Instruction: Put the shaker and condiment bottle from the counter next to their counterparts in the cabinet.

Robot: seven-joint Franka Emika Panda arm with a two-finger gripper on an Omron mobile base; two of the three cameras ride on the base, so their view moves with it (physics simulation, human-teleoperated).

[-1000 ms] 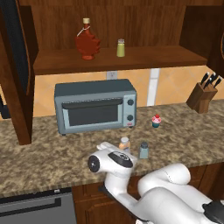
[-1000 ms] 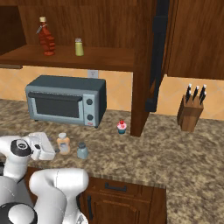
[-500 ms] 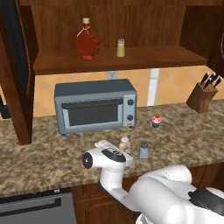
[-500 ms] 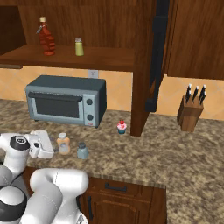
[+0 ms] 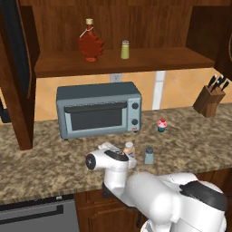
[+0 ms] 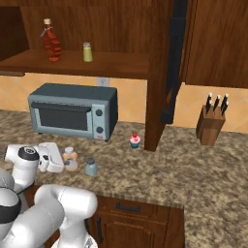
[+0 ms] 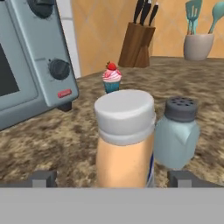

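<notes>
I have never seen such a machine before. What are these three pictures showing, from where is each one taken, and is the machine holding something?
This is a rendered kitchen with a white robot arm that ends in a two-finger gripper. Two pictures come from cameras behind the arm, to its left and right. The third comes from a camera on the hand, looking along the fingers.

On the granite counter stand a toaster oven, a cupcake, a knife block, an orange-tan condiment bottle and a grey-blue shaker beside it. In the cabinet above are a red leaf-shaped bottle and a yellow-green shaker.

The gripper is open and holds nothing. Its fingertips stand on either side of the condiment bottle.
</notes>
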